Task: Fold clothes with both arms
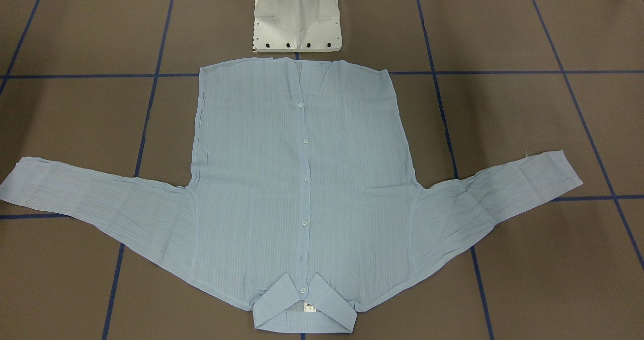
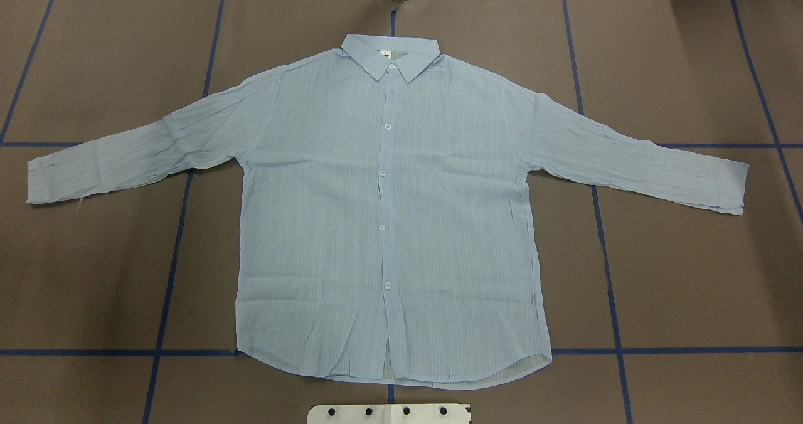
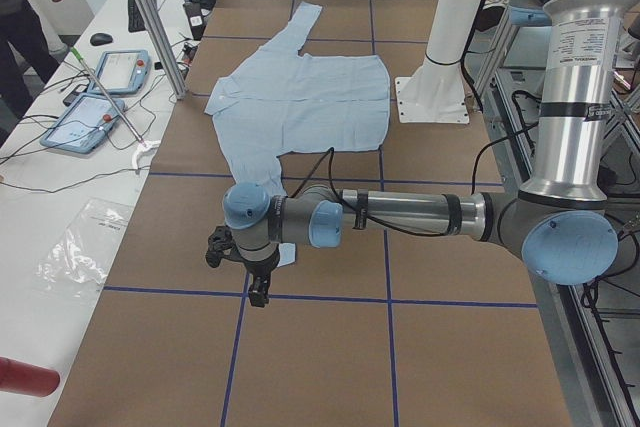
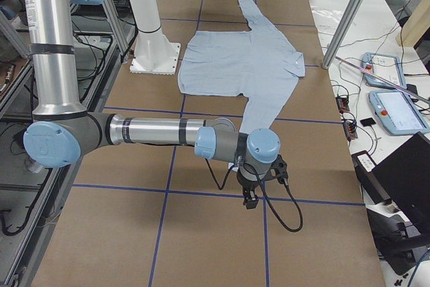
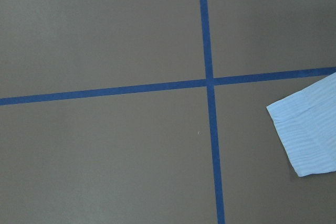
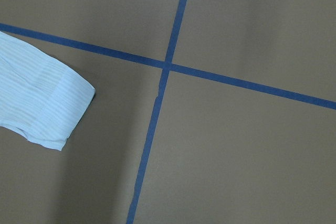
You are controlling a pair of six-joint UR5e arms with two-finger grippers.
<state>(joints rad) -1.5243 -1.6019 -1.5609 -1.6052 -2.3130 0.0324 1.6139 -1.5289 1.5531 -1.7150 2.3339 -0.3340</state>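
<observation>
The overhead view shows the shirt (image 2: 439, 211) flat with sleeves spread; only the side views show the left gripper (image 3: 258, 292) and right gripper (image 4: 250, 198), each just past a cuff (image 5: 307, 129), and I cannot tell whether their jaws are apart or together.

Counts: 1 shirt (image 2: 439, 223) with 2 sleeves (image 2: 125, 154), 1 collar (image 2: 364, 57), 1 neck label (image 2: 385, 53), 5 buttons (image 2: 381, 172) visible down the front. 2 arms: left arm (image 3: 400, 215), right arm (image 4: 154, 131). 1 white pedestal (image 1: 297, 18). Side bench (image 3: 40, 177): 2 pendants (image 3: 85, 119), 1 clear bag (image 3: 85, 247), 1 red cylinder (image 3: 25, 375). 1 person (image 3: 20, 7), partly in frame. 1 cuff (image 5: 307, 129) in each wrist view.
</observation>
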